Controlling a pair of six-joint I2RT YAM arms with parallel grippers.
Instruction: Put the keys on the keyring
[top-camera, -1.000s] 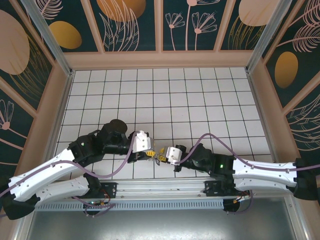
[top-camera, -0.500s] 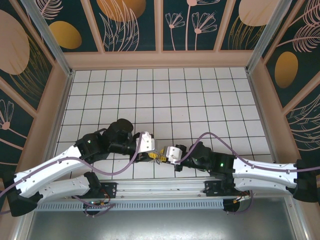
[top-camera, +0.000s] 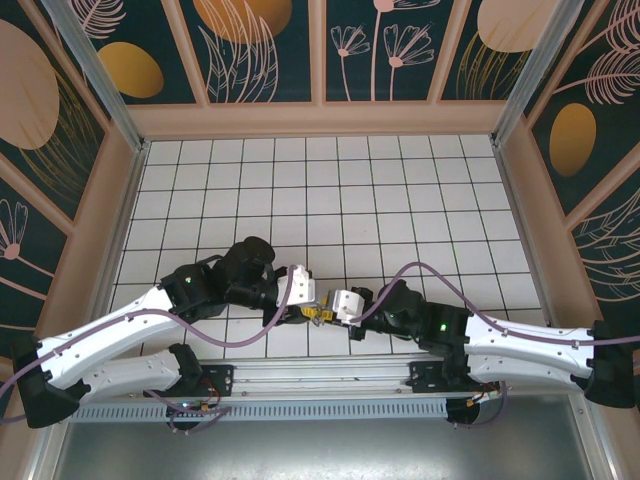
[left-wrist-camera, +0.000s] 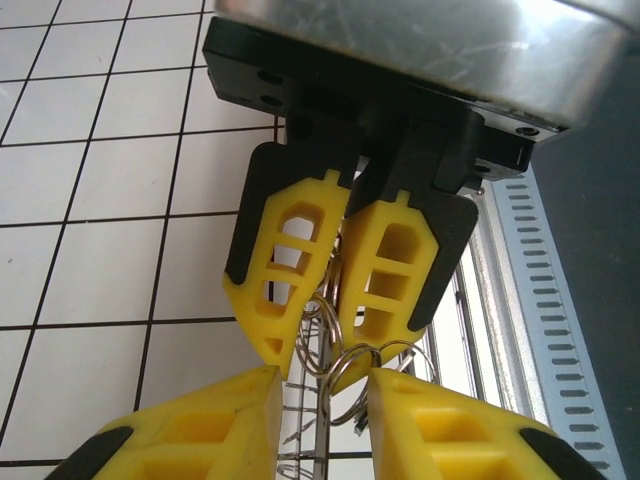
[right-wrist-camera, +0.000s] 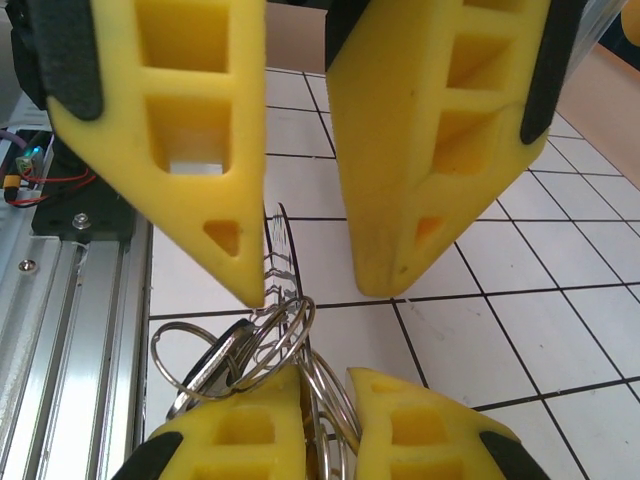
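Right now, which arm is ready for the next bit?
Left, probably: the left claw is open, tips either side of the keyring; the right claw is shut, holding it.

Near edge of the table (top-camera: 400, 200), centre: left gripper (top-camera: 305, 312) at left, right gripper (top-camera: 326, 314) at right, tip to tip, keyring (right-wrist-camera: 320, 395) between; rail (top-camera: 330, 378) just nearer.
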